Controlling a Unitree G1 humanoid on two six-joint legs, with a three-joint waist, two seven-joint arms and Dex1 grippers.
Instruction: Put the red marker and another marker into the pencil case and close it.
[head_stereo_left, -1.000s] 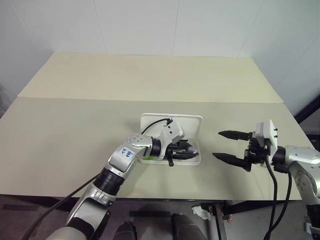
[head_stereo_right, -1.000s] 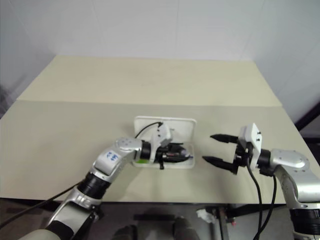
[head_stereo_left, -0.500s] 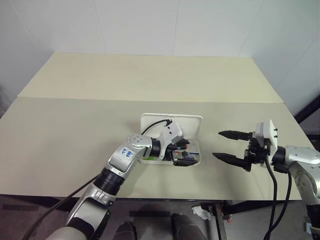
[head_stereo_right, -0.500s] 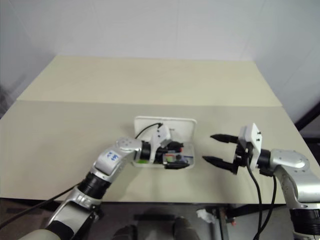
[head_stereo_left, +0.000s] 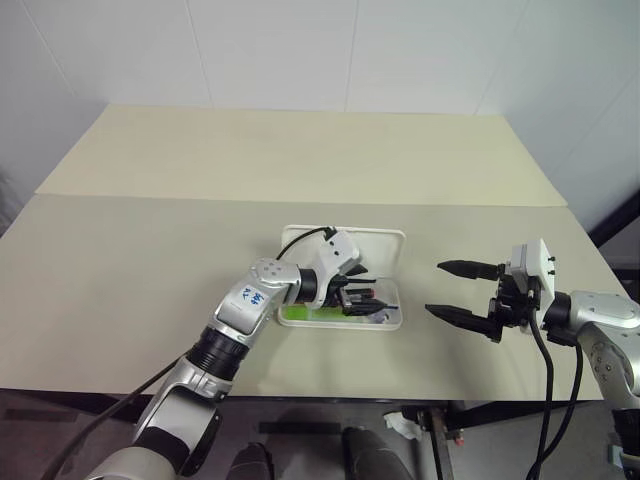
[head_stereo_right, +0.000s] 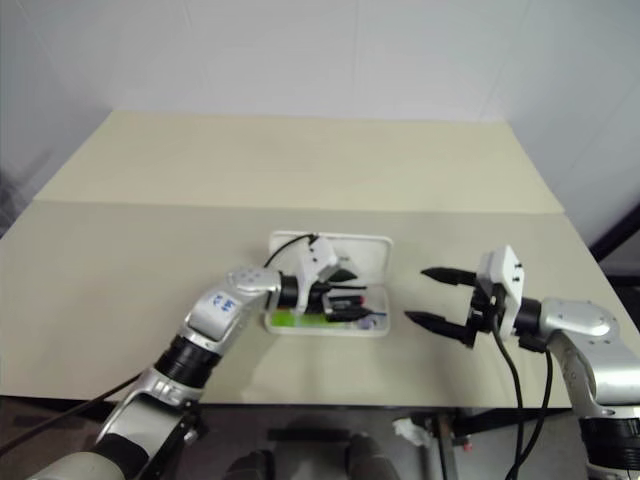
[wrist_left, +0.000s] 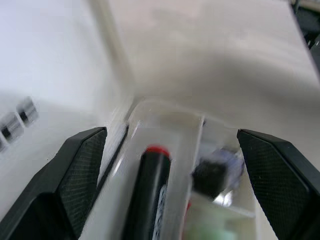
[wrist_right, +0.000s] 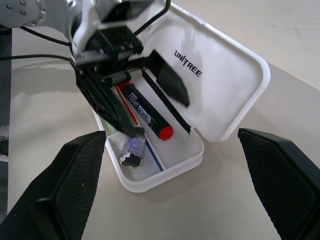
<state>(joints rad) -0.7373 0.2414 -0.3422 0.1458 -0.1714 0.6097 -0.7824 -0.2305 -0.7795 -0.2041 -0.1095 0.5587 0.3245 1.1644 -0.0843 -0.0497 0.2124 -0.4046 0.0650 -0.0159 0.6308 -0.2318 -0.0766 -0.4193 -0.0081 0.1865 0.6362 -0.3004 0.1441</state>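
Observation:
The white pencil case (head_stereo_left: 375, 245) lies open on the table, its lid (wrist_right: 220, 95) flat behind the tray. The red marker (wrist_right: 145, 114) rests in the tray, red end toward the right side. Light green shows at the tray's left end: a flat, wide item. My left gripper (head_stereo_left: 372, 299) hovers low over the tray, open, with the red marker (wrist_left: 147, 195) lying loose between its fingers. To the right of the case my right gripper (head_stereo_left: 435, 288) is held open above the table, pointing at the case, with nothing in it.
A tiny grey-purple cap (wrist_right: 132, 150) lies in the tray's right end, near the left gripper's nearer finger (wrist_right: 112, 112). A black cable (head_stereo_left: 300, 237) loops over the lid's left part. The cream table (head_stereo_left: 150, 250) stretches wide to the left and back; its front edge runs close below the case.
My left gripper has opened and let the red marker go into the tray, and its arm has shifted a little toward the lid, uncovering the flat green item. The right arm kept still.

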